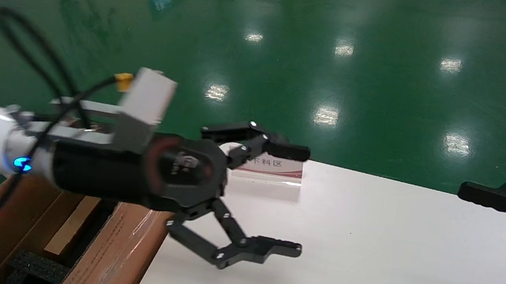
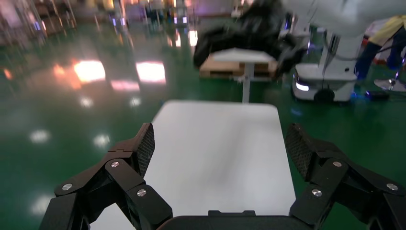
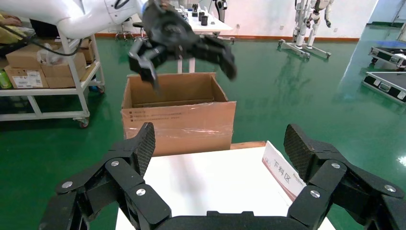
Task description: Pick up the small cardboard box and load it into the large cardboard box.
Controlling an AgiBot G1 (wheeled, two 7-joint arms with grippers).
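Left hand (image 1: pixel 294 200), black with ridged pads, gapes empty over the glossy white bench (image 1: pixel 364 248). Right hand (image 1: pixel 446 244) is open too. Small box (image 1: pixel 71 225) lies inside the taped corrugated carton (image 1: pixel 122 246). Sign (image 1: pixel 274 165) reads "下料区".

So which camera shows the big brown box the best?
The right wrist view. There the large cardboard box shows whole: open top, taped front, with the open left gripper above it. The head view shows only one corner with black foam inside. The left wrist view shows none of it.
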